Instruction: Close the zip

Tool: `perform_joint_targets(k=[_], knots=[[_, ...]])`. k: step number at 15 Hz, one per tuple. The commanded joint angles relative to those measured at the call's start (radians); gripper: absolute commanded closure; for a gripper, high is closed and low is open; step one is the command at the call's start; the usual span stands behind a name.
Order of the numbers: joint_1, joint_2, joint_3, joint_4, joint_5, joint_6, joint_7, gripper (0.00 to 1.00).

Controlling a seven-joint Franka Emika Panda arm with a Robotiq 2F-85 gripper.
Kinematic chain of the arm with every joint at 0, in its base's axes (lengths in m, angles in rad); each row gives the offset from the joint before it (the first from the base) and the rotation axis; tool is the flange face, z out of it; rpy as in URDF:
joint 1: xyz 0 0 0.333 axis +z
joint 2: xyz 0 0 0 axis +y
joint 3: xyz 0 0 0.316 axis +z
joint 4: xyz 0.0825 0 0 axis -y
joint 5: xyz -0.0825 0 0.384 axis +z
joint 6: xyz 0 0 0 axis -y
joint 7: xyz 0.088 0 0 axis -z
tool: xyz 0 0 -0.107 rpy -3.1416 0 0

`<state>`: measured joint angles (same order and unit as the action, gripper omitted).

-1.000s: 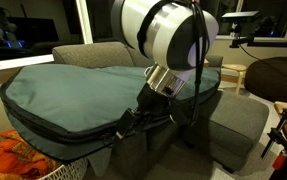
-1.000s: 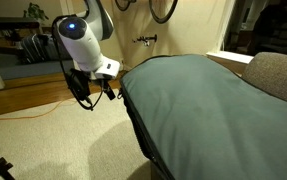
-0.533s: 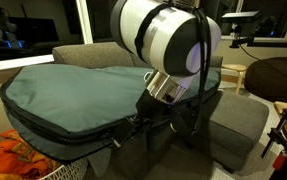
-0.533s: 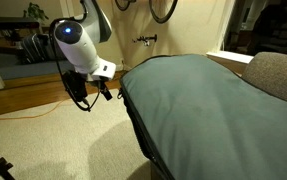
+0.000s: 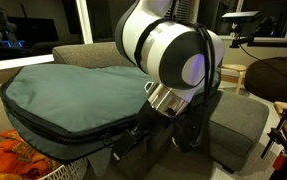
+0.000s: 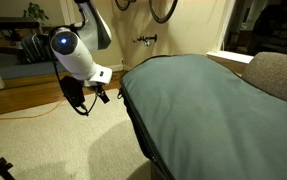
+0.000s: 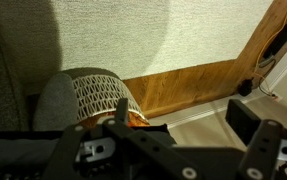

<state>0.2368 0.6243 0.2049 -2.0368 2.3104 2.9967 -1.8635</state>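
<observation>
The huge teal-grey padded bag (image 5: 73,95) lies across the sofa and shows in both exterior views (image 6: 203,110). The zip (image 5: 63,140) is a black track along the bag's edge, also in an exterior view (image 6: 133,120). I cannot make out its pull. My gripper (image 6: 105,93) hangs just off the bag's end, apart from it, and also shows low by the bag's front edge (image 5: 123,135). In the wrist view the gripper (image 7: 183,128) has its fingers spread wide with the mesh basket and orange cloth showing between them.
A grey sofa (image 5: 83,55) carries the bag; its arm shows too (image 6: 278,75). A grey ottoman (image 5: 238,115) stands behind my arm. Orange cloth (image 5: 13,155) lies low in front. A white mesh basket (image 7: 98,95) and an orange cable (image 6: 33,112) are on the floor.
My arm has swung lower and drawn a little away from the bag's end. The gripper stays open and the bag has not moved.
</observation>
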Motion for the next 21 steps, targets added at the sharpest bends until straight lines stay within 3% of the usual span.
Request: perform_joint_targets(k=[1, 13, 21], knots=[[0.058, 0.028, -0.044, 0.034, 0.058, -0.005, -0.055, 0.00], [0.162, 0.046, -0.157, 0.069, 0.148, -0.016, -0.124, 0.00], [0.174, 0.065, -0.177, 0.100, 0.139, -0.014, -0.124, 0.00]])
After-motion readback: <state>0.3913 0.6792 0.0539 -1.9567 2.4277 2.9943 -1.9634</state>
